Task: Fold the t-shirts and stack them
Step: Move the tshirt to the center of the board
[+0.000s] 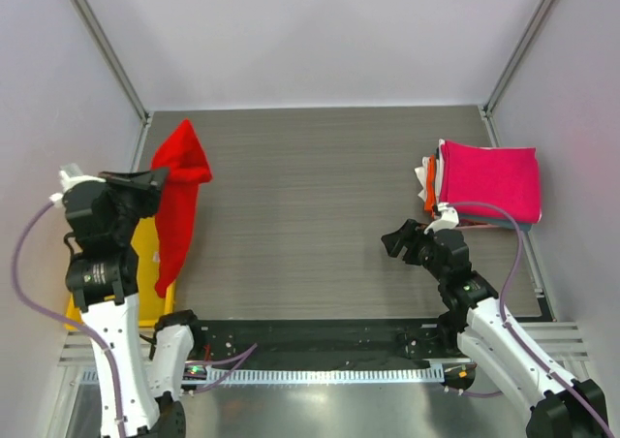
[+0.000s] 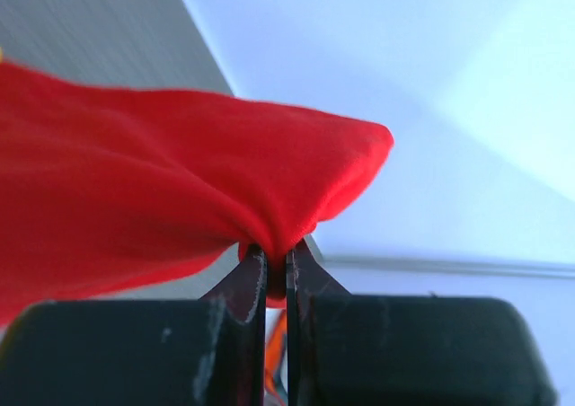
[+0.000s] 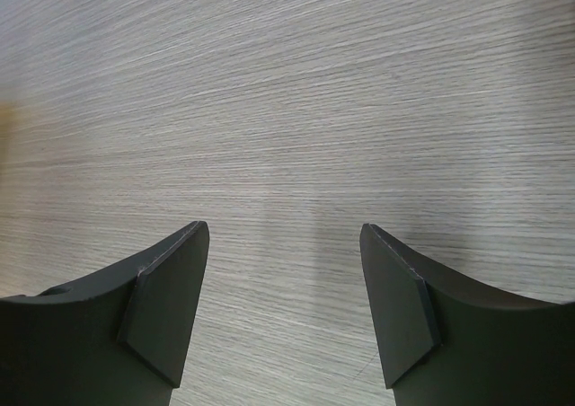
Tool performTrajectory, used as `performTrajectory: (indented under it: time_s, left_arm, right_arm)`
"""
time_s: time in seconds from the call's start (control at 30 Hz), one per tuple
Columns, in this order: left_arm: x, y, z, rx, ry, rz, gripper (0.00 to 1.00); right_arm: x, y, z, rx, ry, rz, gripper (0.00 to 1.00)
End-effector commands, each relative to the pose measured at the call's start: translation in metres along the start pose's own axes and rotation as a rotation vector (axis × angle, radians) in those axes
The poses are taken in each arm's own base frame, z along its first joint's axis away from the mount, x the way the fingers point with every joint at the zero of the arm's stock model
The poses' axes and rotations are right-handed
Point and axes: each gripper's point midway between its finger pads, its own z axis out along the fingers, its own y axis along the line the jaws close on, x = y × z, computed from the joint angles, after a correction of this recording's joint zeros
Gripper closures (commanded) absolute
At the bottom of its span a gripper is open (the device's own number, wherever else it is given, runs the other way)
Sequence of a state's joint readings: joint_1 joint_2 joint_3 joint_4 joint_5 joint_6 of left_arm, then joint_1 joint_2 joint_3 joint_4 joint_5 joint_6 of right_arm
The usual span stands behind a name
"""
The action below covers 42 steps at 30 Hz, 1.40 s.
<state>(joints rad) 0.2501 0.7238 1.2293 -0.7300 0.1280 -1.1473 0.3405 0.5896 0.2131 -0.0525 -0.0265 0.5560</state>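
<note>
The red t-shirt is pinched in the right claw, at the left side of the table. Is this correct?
Not quite. It is the left claw that pinches the red t-shirt, at the left side of the table; the left wrist view shows it. The right claw is open and empty.

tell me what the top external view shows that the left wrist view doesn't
Only the top external view shows the whole stack of folded cloth t-shirts, magenta-pink on top, at the right, the yellow plastic tray at the left edge, and the right hand. Only the left wrist view shows up close the left hand pinched shut on a bunched fold of the bright red cloth t-shirt. Both show that red t-shirt, the left hand holding it, and the grey wood-grain table.
</note>
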Motion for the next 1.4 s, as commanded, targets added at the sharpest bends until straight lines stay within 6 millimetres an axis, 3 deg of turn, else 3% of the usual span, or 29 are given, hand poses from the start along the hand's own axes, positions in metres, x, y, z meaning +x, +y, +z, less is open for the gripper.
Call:
performTrajectory:
  time_s: [0.0, 0.07, 0.23, 0.27, 0.33, 0.37, 0.4, 0.43, 0.47, 0.53, 0.6, 0.7, 0.73, 0.77, 0.8, 0.83, 0.87, 0.93, 0.97, 1.0, 1.07, 1.1, 1.23, 1.37]
  left_arm:
    - [0.041, -0.04, 0.0, 0.206, 0.215, -0.174, 1.0]
    - [0.053, -0.05, 0.001, 0.227, 0.243, -0.15, 1.0]
    - [0.083, -0.11, -0.008, 0.345, 0.357, -0.11, 1.0]
    - [0.1, -0.125, -0.017, 0.384, 0.413, -0.104, 1.0]
    - [0.124, -0.158, -0.015, 0.444, 0.472, -0.1, 1.0]
    - [0.15, -0.174, -0.029, 0.486, 0.557, -0.087, 1.0]
    - [0.171, -0.185, -0.021, 0.492, 0.597, -0.067, 1.0]
    - [0.164, -0.219, -0.039, 0.585, 0.599, -0.05, 1.0]
    - [0.173, -0.234, -0.052, 0.631, 0.64, -0.033, 1.0]
    - [0.163, -0.269, -0.066, 0.726, 0.639, -0.02, 0.98]
    - [0.148, -0.276, -0.061, 0.728, 0.557, 0.001, 0.93]
    - [0.126, -0.241, -0.047, 0.61, 0.439, 0.017, 0.87]
    - [0.103, -0.226, -0.054, 0.591, 0.355, 0.003, 0.82]
    - [0.121, -0.185, -0.032, 0.49, 0.349, 0.045, 0.79]
    - [0.126, -0.158, -0.025, 0.436, 0.336, 0.057, 0.61]
    - [0.109, -0.136, -0.036, 0.424, 0.286, 0.039, 0.47]
    - [0.141, -0.073, -0.015, 0.285, 0.329, 0.104, 0.31]
    - [0.155, -0.021, -0.017, 0.201, 0.368, 0.102, 0.06]
    - [0.159, 0.008, -0.028, 0.178, 0.404, 0.104, 0.04]
    - [0.182, 0.058, -0.022, 0.084, 0.453, 0.126, 0.02]
    - [0.191, 0.101, -0.034, 0.043, 0.496, 0.105, 0.01]
    - [0.206, 0.138, -0.031, -0.02, 0.523, 0.12, 0.01]
    - [0.209, 0.16, -0.039, 0.047, 0.526, 0.101, 0.0]
    - [0.207, 0.158, -0.032, 0.086, 0.49, 0.159, 0.0]
  right_arm:
    - [-0.009, 0.007, 0.002, -0.024, -0.038, 0.004, 0.26]
    - [-0.01, 0.006, 0.002, -0.021, -0.039, 0.004, 0.26]
    - [-0.011, 0.006, 0.002, -0.02, -0.045, 0.008, 0.27]
    - [-0.012, 0.006, 0.001, -0.019, -0.049, 0.007, 0.27]
    - [-0.012, 0.006, 0.001, -0.016, -0.053, 0.009, 0.27]
    - [-0.012, 0.006, 0.001, -0.016, -0.053, 0.008, 0.27]
    - [-0.012, 0.006, 0.001, -0.016, -0.053, 0.008, 0.27]
    - [-0.012, 0.005, 0.001, -0.015, -0.054, 0.009, 0.27]
    - [-0.013, 0.006, 0.001, -0.016, -0.057, 0.01, 0.27]
    - [-0.013, 0.006, 0.001, -0.018, -0.056, 0.011, 0.27]
    - [-0.013, 0.006, 0.001, -0.016, -0.057, 0.01, 0.27]
    - [-0.012, 0.006, 0.001, -0.015, -0.054, 0.012, 0.27]
    - [-0.013, 0.006, 0.001, -0.017, -0.056, 0.013, 0.27]
    - [-0.012, 0.006, 0.001, -0.016, -0.053, 0.013, 0.27]
    - [-0.016, 0.002, 0.001, 0.01, -0.072, 0.014, 0.27]
    - [-0.016, 0.001, 0.001, 0.011, -0.073, 0.014, 0.27]
    - [-0.016, 0.001, 0.001, 0.013, -0.073, 0.014, 0.27]
    - [-0.016, 0.001, 0.001, 0.012, -0.074, 0.014, 0.27]
    - [-0.017, 0.002, 0.001, 0.009, -0.077, 0.014, 0.27]
    - [-0.017, 0.002, 0.0, 0.008, -0.08, 0.012, 0.27]
    - [-0.017, 0.002, 0.0, 0.008, -0.08, 0.011, 0.27]
    - [-0.018, 0.003, 0.0, 0.005, -0.082, 0.011, 0.27]
    - [-0.019, 0.003, 0.0, 0.005, -0.088, 0.009, 0.27]
    - [-0.02, 0.004, -0.001, -0.004, -0.091, 0.006, 0.24]
